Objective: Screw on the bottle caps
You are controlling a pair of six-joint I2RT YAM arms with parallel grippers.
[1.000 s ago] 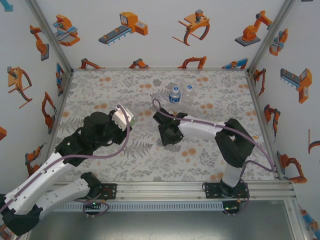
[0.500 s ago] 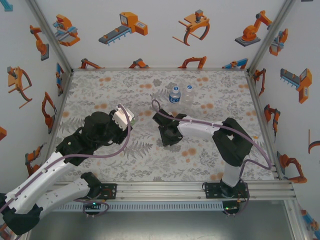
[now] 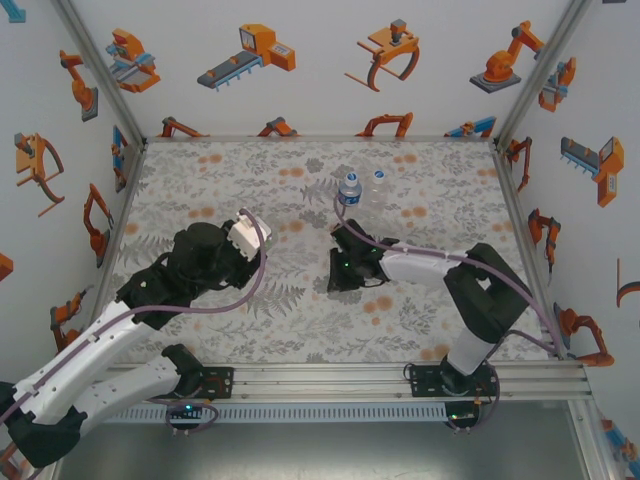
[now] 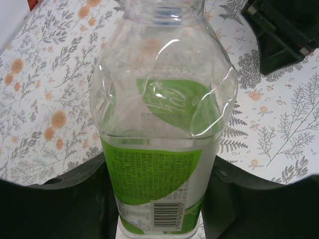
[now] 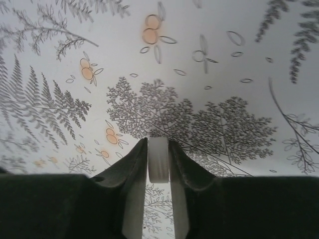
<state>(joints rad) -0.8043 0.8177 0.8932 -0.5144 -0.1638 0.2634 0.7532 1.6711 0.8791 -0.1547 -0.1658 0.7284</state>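
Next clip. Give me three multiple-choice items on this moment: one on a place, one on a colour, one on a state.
1. The blue-label bottle and the plain bottle stand: A by the arm bases; B at the far middle of the table; C against the left wall.
2. The label on the held bottle in the left pincer is: A blue; B red; C green.
3. The right pincer is: A part open around a white cap; B shut and empty; C shut on a bottle.

Answers: B, the top view shows them side by side far from the bases. C, the left wrist view shows a green label. A, the right wrist view shows the cap between the part-open fingers.
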